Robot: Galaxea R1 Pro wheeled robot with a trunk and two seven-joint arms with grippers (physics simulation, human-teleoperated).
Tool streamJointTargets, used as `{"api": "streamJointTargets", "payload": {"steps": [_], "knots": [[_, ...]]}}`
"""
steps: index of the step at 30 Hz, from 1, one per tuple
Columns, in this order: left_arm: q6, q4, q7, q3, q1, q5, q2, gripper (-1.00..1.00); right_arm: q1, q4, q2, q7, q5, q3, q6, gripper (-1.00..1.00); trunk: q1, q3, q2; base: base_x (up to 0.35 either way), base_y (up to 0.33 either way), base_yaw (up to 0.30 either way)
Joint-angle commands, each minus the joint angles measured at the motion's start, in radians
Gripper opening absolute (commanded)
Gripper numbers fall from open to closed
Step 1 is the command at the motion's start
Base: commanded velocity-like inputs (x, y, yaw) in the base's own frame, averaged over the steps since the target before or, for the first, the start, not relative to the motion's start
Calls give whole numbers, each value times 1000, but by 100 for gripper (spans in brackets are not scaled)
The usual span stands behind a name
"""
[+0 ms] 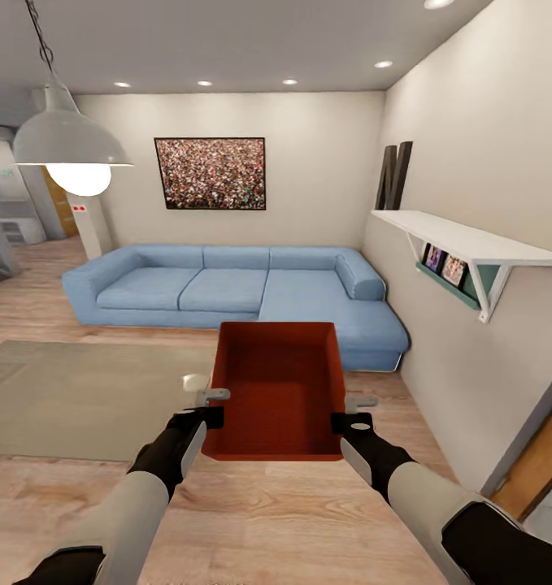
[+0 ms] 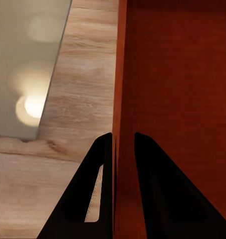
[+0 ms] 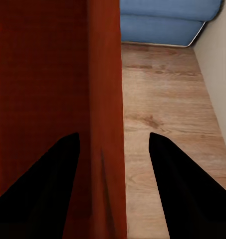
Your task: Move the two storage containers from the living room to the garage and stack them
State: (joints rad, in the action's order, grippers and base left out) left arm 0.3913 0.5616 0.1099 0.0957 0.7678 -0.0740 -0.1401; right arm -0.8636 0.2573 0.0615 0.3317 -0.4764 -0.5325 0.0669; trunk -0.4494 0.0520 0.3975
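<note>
The left gripper [image 2: 123, 149] is closed narrow on the left side wall of the storage container [image 1: 277, 390]. In the left wrist view its two dark fingers [image 2: 100, 179] stand one on each side of the thin orange-red wall, the outer one touching it and the inner one very near it. The right gripper [image 3: 113, 149] is at the right side wall of the same container. Its fingers [image 3: 177, 184] stand wide apart, one inside the box and one outside, and the outer finger is clearly apart from the wall, so this gripper is open around the wall and does not pinch it.

In the head view the container is held up between the left gripper [image 1: 206, 416] and the right gripper [image 1: 350, 422], above the light wood floor [image 1: 292, 504] of the living room. It is open on top and I see its plain bottom inside. The container is in front of the blue sofa [image 1: 235, 292], near the sofa's right end. A beige low coffee table stands on the floor to the left of the container. Behind the sofa, a framed picture [image 1: 210, 173] hangs on the wall. To the right of the sofa a white shelf [image 1: 462, 240] is fixed on the side wall. A white pendant lamp [image 1: 71, 146] hangs above the sofa's left end.
</note>
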Motion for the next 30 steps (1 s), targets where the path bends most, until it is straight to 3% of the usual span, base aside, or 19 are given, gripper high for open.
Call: {"api": "streamJointTargets", "payload": {"steps": [1,30], "knots": [[7,7,4,10,1,-30,-3,-100,0,-3,0,13,-13,-26,6,-100,-1,2,3,0,0,300],[7,2,6,10,1,-30,-4,-100,0,-4,0,13,-13,-23,4,-100,-1,2,3,0,0,300]]}}
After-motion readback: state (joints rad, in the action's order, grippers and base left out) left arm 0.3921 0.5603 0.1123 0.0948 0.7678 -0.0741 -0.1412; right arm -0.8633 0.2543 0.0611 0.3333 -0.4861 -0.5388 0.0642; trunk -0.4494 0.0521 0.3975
